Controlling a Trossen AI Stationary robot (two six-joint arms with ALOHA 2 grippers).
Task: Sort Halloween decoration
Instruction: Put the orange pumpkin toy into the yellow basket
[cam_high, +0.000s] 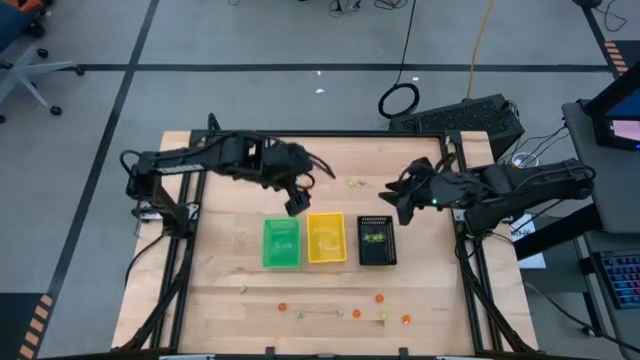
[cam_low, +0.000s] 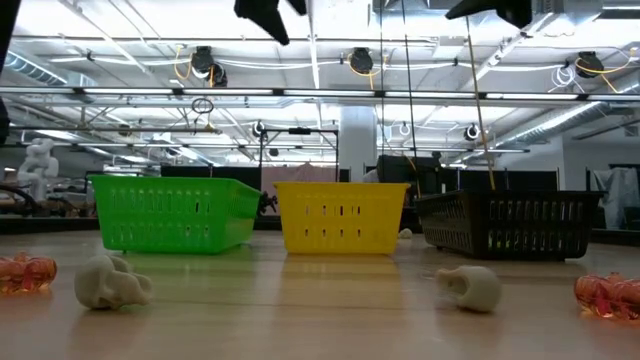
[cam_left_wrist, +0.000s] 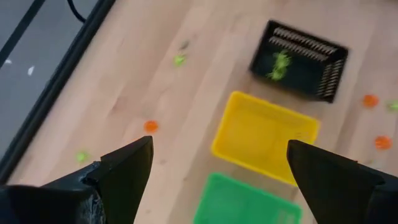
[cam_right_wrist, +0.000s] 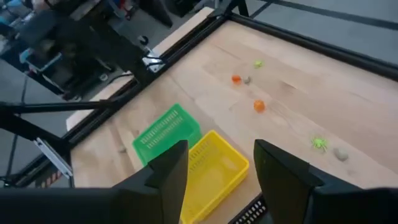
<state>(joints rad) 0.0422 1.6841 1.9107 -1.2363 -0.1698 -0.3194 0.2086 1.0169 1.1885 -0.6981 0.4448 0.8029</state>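
High view: left gripper (cam_high: 296, 205) hanging over the counter (cam_high: 220, 280) just above the green tray (cam_high: 281, 243), at centre; right gripper (cam_high: 393, 203) hovering right of centre, above the black tray (cam_high: 377, 240). Yellow tray (cam_high: 326, 237) between the other two. Halloween decoration (cam_high: 380, 297) strewn along the lower middle in orange and yellow-green; yellow-green pieces lying inside the black tray, another on bare wood at upper centre.

Low view: three trays in a row across the middle; pale skull-like trinkets in the lower left and lower right foreground, orange ones at both edges.

Left wrist view: fingers (cam_left_wrist: 127, 168) spread wide, nothing between them, all three trays beyond.

Right wrist view: fingers (cam_right_wrist: 171, 171) parted, nothing pinched; orange and yellow-green trinkets scattered upper right, well apart from the green and yellow trays at lower centre.
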